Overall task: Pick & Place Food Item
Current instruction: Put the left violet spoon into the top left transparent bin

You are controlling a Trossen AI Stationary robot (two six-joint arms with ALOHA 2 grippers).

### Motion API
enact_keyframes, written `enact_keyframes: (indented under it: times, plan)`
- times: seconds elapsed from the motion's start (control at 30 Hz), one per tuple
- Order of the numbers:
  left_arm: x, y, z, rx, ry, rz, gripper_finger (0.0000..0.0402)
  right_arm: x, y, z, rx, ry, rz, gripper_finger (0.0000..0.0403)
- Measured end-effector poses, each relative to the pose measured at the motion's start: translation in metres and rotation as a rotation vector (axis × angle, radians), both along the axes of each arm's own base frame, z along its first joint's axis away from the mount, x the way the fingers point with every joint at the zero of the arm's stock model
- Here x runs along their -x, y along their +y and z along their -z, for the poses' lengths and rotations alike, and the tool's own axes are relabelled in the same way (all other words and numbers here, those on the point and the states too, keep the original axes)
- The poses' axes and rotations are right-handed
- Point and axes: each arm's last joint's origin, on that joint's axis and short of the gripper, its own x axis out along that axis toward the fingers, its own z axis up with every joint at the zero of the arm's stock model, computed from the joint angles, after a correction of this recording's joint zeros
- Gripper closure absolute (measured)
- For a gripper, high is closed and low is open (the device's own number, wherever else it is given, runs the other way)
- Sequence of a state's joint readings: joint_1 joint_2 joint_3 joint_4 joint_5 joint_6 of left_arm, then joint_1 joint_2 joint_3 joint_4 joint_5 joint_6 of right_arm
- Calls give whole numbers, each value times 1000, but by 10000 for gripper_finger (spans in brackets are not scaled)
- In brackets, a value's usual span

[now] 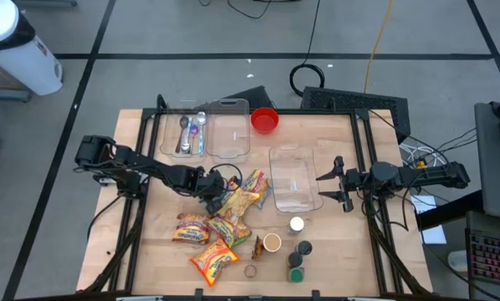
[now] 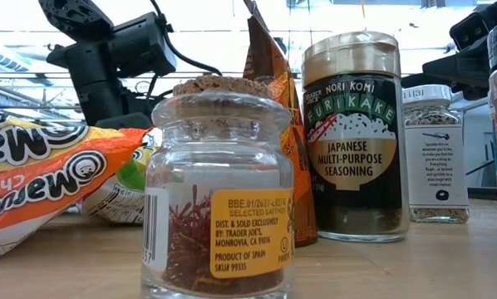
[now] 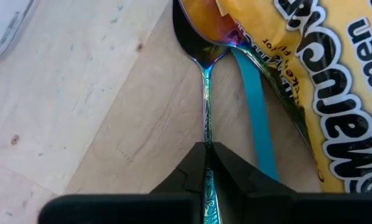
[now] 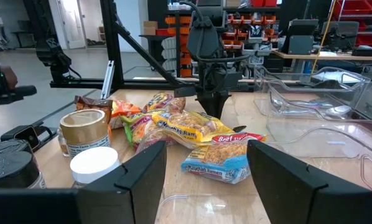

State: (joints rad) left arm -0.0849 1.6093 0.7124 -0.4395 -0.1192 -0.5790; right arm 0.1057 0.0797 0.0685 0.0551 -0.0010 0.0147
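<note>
While left fingers [image 3: 206,163] pinch spoon [image 3: 205,81], another spoon [image 3: 310,74] overlaps its bowl.

Grey floor [image 1: 191,33] crossed by dark lines surrounds the wooden table [image 1: 158,251]; shelving with red bins [image 4: 260,28] and desks fill the room behind.

Wood, metal, glass and glossy wrappers
Pale wooden table [image 1: 334,242] with visible grain and small knots, matt; spoon [image 3: 206,74] of polished metal with an iridescent rainbow sheen and an embossed handle; ramen packets [image 1: 214,257] in shiny, crinkled plastic film; clear, smooth plastic bins [image 1: 295,177]; saffron jar [image 2: 219,195] of thick clear glass with a rough cork stopper and paper label; seasoning jar [image 2: 353,137] of glass under a glossy printed wrap; matt black fingers [image 3: 232,180]
</note>
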Motion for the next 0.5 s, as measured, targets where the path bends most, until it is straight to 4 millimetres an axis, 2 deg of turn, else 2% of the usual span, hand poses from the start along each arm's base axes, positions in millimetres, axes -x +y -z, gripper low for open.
enact_keyframes:
  times: [0.17,0.4,0.5]
  plan:
    - [2,0,-9,-9,-44,-10,394,0,0,0,0,0,0,185]
    - [13,2,-49,-80,-198,-32,400,0,0,0,0,0,0,186]
    - [20,1,-60,-102,-228,-35,400,0,0,0,0,-1,-1,184]
